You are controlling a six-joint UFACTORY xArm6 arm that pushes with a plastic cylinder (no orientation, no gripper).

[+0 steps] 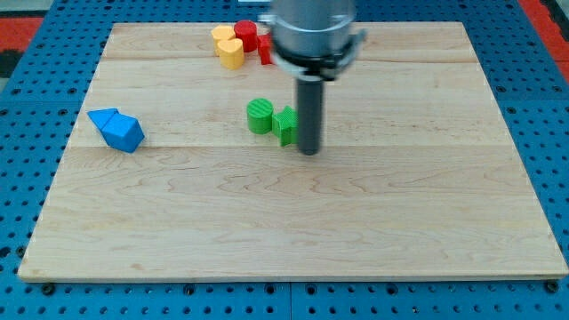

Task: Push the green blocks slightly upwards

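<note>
My rod hangs straight down from the view's top, and my tip [308, 151] rests on the wooden board [293, 231], touching the green block [286, 125] at its 4 o'clock; there is no pincer. That block's shape is unclear, partly hidden by the rod. At its 9 o'clock, touching it, stands a green cylinder [260, 116], so the pair's long axis runs 9 to 3, slightly above board centre.

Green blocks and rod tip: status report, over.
My tip sits at the right edge of the green star-like block. Green cylinder block is just left of it. Red and yellow blocks are clustered above, well apart.
</note>
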